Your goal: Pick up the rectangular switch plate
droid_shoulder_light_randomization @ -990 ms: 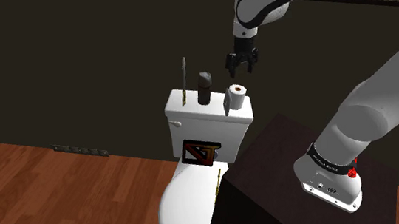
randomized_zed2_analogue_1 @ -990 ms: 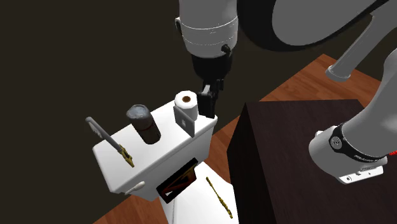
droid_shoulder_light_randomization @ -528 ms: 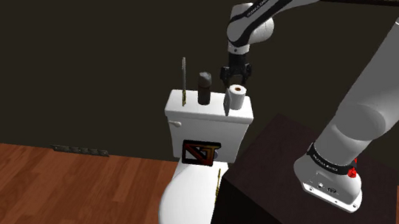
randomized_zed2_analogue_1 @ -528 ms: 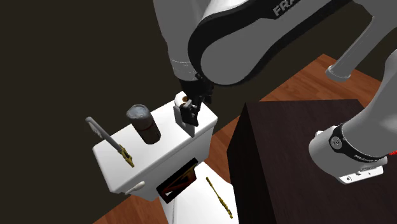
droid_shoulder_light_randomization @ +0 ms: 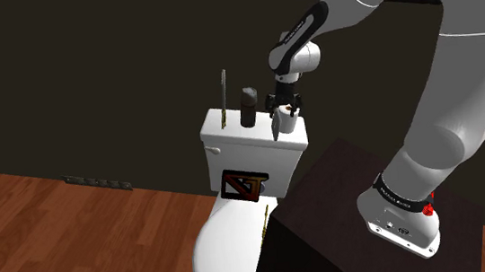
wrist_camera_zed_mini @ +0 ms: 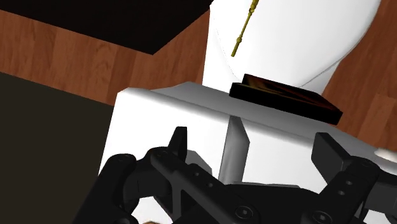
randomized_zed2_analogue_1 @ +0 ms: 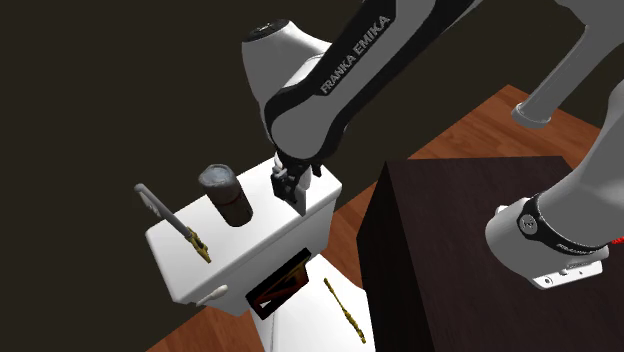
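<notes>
Wrist view — gripper (wrist_camera_zed_mini: 254, 137) spread, 2 fingers (wrist_camera_zed_mini: 180, 145) flanking switch plate (wrist_camera_zed_mini: 234, 153) untouched, shoulder view adds dark cylinder (droid_shoulder_light_randomization: 248, 107).

White switch plate (droid_shoulder_light_randomization: 287, 127), upright, on toilet tank (droid_shoulder_light_randomization: 232, 139)

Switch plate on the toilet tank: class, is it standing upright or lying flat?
Upright. In the wrist view the white switch plate stands on edge on the tank, between the open fingers of the gripper.
</notes>
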### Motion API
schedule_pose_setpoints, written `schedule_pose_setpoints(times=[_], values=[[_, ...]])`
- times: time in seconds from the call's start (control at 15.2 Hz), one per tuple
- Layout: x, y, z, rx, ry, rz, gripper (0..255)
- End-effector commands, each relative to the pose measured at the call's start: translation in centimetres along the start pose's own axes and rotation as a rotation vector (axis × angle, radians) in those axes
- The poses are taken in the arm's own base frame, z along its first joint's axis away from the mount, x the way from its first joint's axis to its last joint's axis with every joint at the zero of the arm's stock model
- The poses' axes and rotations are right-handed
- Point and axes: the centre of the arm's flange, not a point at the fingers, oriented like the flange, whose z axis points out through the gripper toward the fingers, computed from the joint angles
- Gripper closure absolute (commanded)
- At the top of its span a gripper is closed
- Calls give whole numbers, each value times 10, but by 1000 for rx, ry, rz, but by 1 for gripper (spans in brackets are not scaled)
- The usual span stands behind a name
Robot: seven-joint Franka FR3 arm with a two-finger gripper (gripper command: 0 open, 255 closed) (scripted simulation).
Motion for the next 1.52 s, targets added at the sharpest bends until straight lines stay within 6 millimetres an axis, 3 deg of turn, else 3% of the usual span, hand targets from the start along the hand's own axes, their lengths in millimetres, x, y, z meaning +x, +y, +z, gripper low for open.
schedule_pose_setpoints(times=[0.0, 0.46, 0.53, 1.12, 1.45], values=[[4, 2, 14, 4, -1, 11, 0], [10, 2, 43, 4, -1, 11, 0], [10, 2, 43, 4, -1, 11, 255], [10, 2, 43, 4, -1, 11, 255], [5, 2, 17, 4, -1, 11, 255]])
